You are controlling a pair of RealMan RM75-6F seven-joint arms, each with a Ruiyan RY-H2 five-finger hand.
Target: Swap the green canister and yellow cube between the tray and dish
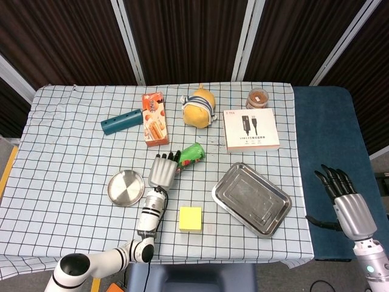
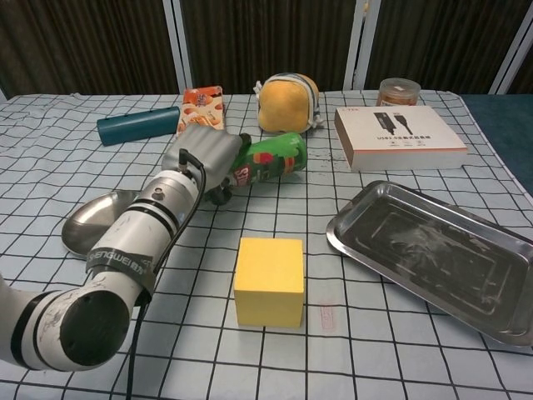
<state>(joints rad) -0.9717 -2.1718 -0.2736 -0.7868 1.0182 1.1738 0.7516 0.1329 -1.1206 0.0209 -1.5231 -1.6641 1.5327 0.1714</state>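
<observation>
The green canister [image 1: 192, 154] [image 2: 271, 160] lies near the table's middle. My left hand [image 1: 162, 170] [image 2: 206, 152] grips its near end, fingers wrapped over it. On the cloth in front of the hand sits the yellow cube [image 1: 190, 218] [image 2: 268, 281]. The round steel dish [image 1: 126, 187] [image 2: 90, 223] lies left of the hand, with nothing in it. To the right, the steel tray [image 1: 251, 198] [image 2: 433, 250] also holds nothing. My right hand [image 1: 343, 198] hangs open off the table's right edge, fingers spread.
Along the back stand an orange carton [image 1: 154, 118], a teal tube [image 1: 121, 122], a yellow pouch [image 1: 199, 108], a white cable box [image 1: 250, 129] and a brown jar [image 1: 258, 97]. A blue surface [image 1: 331, 140] borders the table's right side.
</observation>
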